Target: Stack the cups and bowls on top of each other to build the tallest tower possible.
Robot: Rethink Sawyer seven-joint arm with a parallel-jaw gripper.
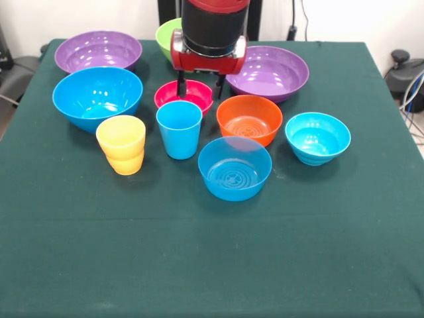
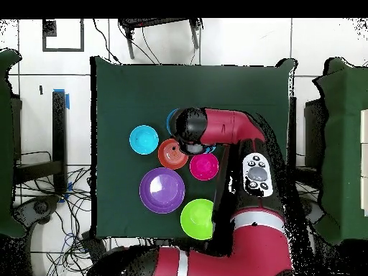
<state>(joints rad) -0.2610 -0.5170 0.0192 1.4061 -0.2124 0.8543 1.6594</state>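
Observation:
In the front view the sky-blue cup [image 1: 179, 129] and the pale yellow cup [image 1: 121, 144] stand upright side by side at centre left. Around them sit the bowls, each alone on the cloth: two purple [image 1: 98, 51] [image 1: 268, 71], lime green [image 1: 165, 36], large blue [image 1: 97, 96], pink-red [image 1: 183, 97], orange [image 1: 249, 119], blue [image 1: 234, 167] and small blue [image 1: 317, 137]. No tower stands. My gripper [image 1: 200, 85] hangs open and empty well above the table, between the blue cup and the orange bowl. In the overhead view the arm [image 2: 215, 129] hides the gripper and the cups.
The green cloth table [image 1: 212, 265] has its free area in front of the blue bowl. In the overhead view the small blue bowl [image 2: 144, 139], orange bowl [image 2: 171, 154], pink-red bowl [image 2: 204, 166], one purple bowl [image 2: 162, 190] and lime green bowl [image 2: 196, 219] show beside the arm.

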